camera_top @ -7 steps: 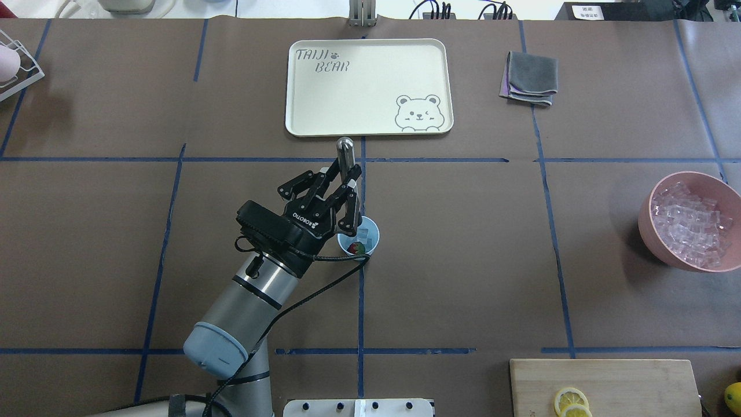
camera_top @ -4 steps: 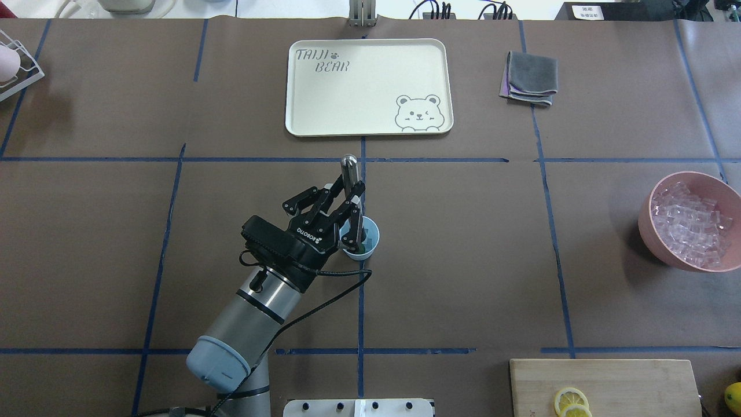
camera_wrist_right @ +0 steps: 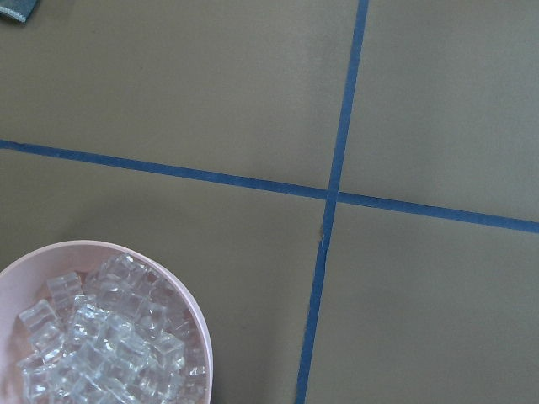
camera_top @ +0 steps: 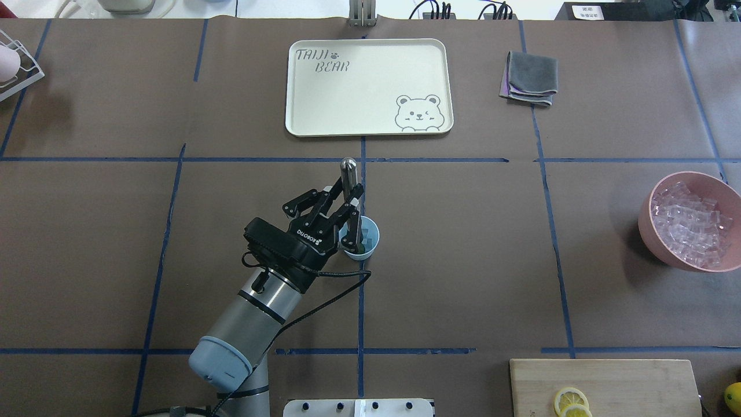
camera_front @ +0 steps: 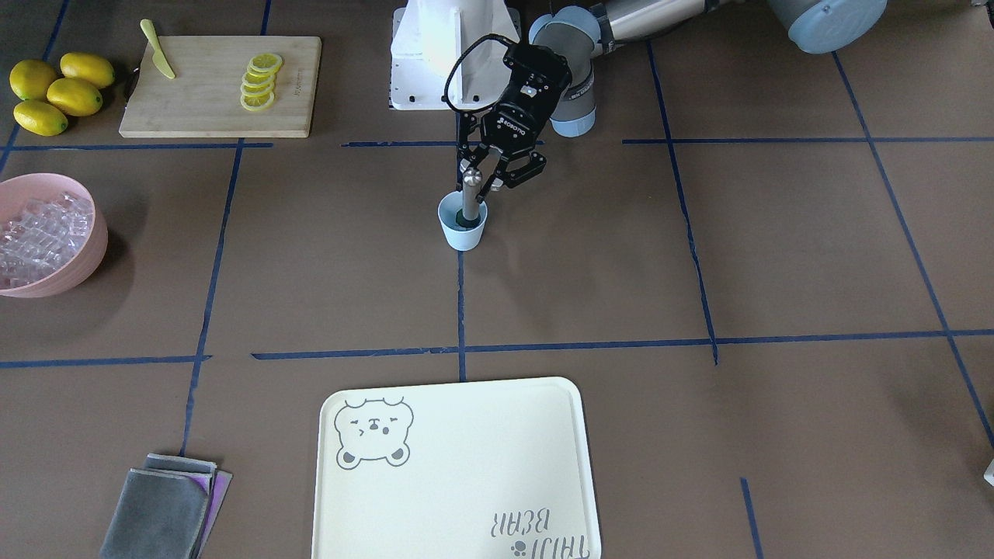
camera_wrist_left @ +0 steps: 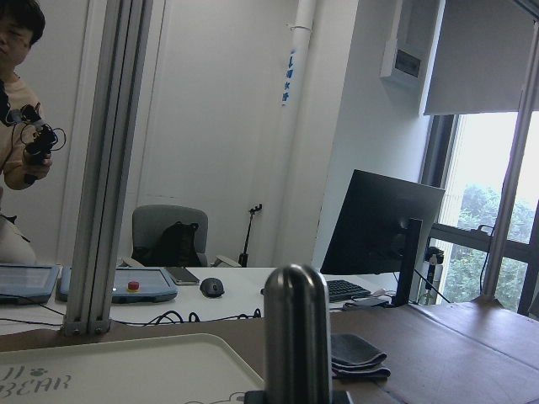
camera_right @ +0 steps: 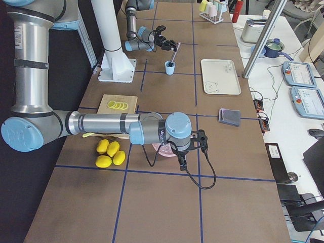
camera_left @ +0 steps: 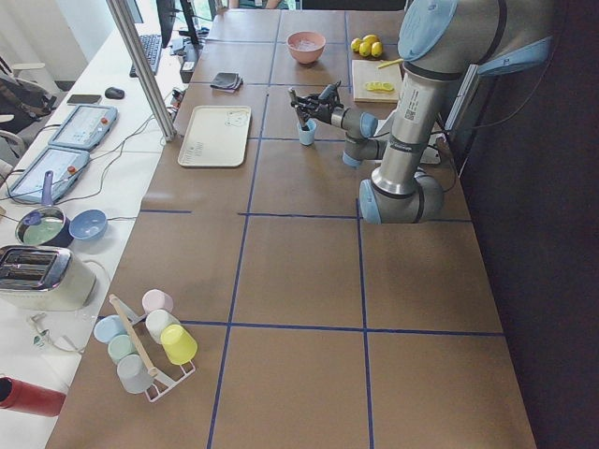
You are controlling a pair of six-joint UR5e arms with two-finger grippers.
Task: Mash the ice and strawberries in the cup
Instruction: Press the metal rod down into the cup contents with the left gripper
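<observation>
While the left end effector [camera_top: 347, 196] pinches the shaft of a steel muddler [camera_top: 348, 169] between its two fingers, the muddler stands nearly upright with its lower end down inside the cup [camera_front: 463, 231]. The cup sits upright on the table [camera_top: 463, 260], directly below the end effector's fingers, and nothing but the muddler touches it. From overhead the muddler's foot and the fingers cover most of the cup's mouth. The strawberry cannot be made out there, and a pale patch beside the shaft may be ice, though that is not certain.

Loose ice [camera_top: 692, 223] fills a pink bowl [camera_top: 645, 215] well apart from the cup, far to the robot's right of it. The right end effector [camera_right: 192, 147] shows only in the right side view, hanging near that bowl and far from the cup; its fingers are spread.

Beyond the cup, away from the robot, lies a cream tray [camera_top: 370, 87] with a bear drawing, and a folded grey cloth [camera_top: 529, 78] lies further to the right. Nearer the robot than the cup, on its right, a cutting board [camera_front: 202, 109] carries lemon slices [camera_front: 258, 81], with whole lemons [camera_front: 74, 95] beside it.
</observation>
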